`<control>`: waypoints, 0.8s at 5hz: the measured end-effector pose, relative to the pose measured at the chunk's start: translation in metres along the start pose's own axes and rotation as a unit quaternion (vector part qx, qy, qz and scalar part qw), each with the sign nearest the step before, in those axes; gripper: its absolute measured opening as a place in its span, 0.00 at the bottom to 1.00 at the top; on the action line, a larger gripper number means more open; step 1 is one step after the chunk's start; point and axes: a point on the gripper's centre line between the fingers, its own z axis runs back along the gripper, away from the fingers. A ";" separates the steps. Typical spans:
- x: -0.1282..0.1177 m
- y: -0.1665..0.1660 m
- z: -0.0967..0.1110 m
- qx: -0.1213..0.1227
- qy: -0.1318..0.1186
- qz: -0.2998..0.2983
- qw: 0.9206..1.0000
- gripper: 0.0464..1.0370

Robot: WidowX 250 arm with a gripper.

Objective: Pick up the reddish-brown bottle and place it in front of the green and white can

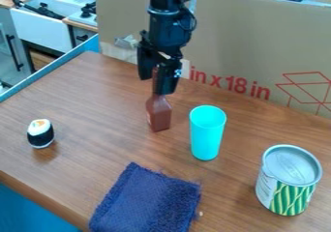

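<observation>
While the gripper (156, 85) touches a bottle (159, 115), cardboard (239, 42) bears red print (240, 85).

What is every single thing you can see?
brown bottle: 1, brown, by gripper
cup: 1, turquoise, right of bottle
sushi-like toy: 1, black and white, left
cloth: 1, dark blue, front
can: 1, silver and green, right
table: 1, brown, under these
cardboard: 1, tan, red print, behind table
sink: 1, white, upper left
blue edging: 1, blue, beside table
robot arm: 1, black, top
gripper: 1, black, at bottle's neck
</observation>
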 end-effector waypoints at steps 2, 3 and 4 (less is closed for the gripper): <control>-0.002 0.022 -0.005 0.006 -0.016 0.026 1.000 0.74; -0.002 0.022 -0.005 0.008 -0.015 0.026 0.999 0.46; -0.001 0.021 -0.006 -0.004 -0.023 0.025 0.999 0.30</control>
